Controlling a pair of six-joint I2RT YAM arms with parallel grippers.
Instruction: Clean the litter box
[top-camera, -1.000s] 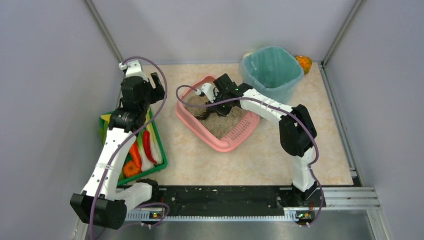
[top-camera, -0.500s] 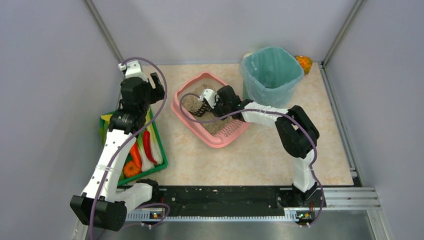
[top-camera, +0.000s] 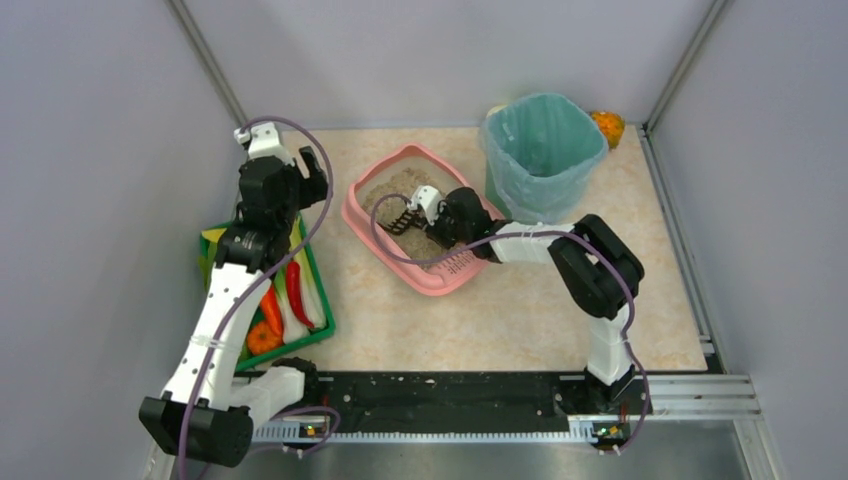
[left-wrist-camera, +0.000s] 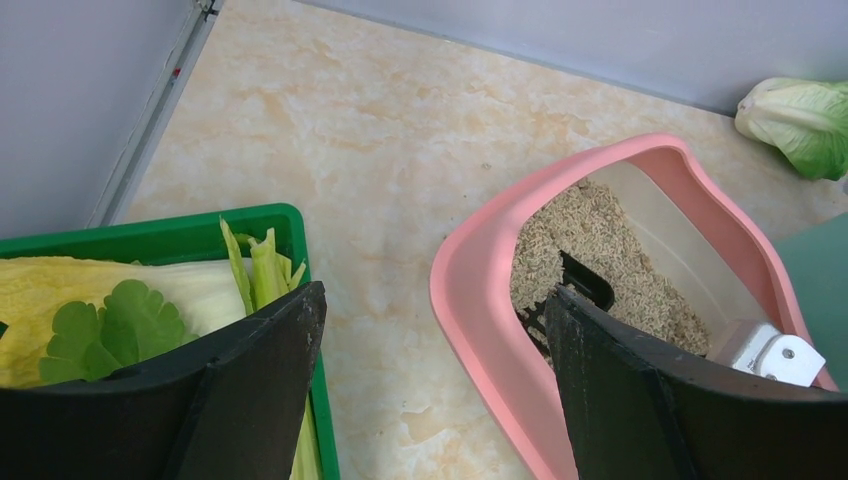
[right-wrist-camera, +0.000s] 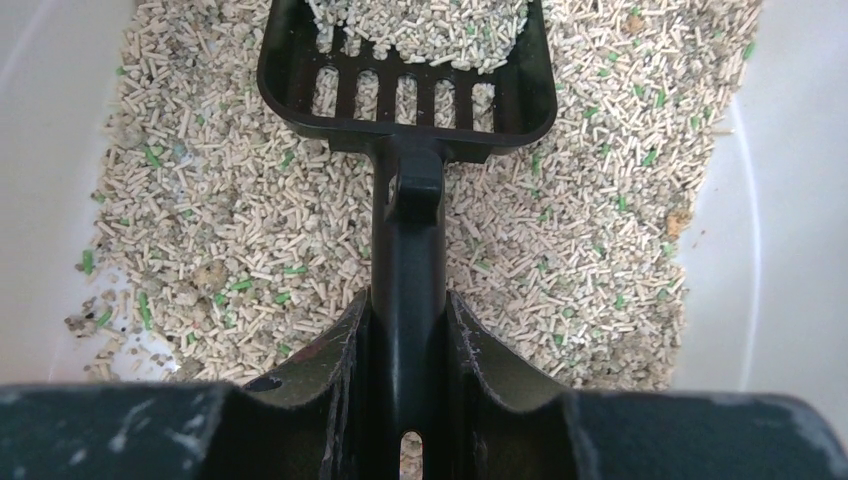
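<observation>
The pink litter box (top-camera: 368, 222) with beige pellet litter sits mid-table, its slotted ledge (top-camera: 458, 263) at the near right end. It also shows in the left wrist view (left-wrist-camera: 480, 300). My right gripper (right-wrist-camera: 408, 345) is shut on the handle of a black slotted scoop (right-wrist-camera: 405, 85), held low over the litter with pellets lying in its bowl. The scoop also shows in the top view (top-camera: 403, 220). My left gripper (left-wrist-camera: 430, 390) is open and empty, hanging above the table between the green tray and the box's left rim.
A green tray (top-camera: 322, 322) of toy vegetables stands at the left. A tall teal-lined bin (top-camera: 545, 145) stands behind the box at the right, an orange item (top-camera: 607, 126) behind it. A green leafy item (left-wrist-camera: 800, 120) lies near the back wall.
My right gripper has dropped lower with the scoop. The litter box has shifted and turned slightly. The left arm has barely moved.
</observation>
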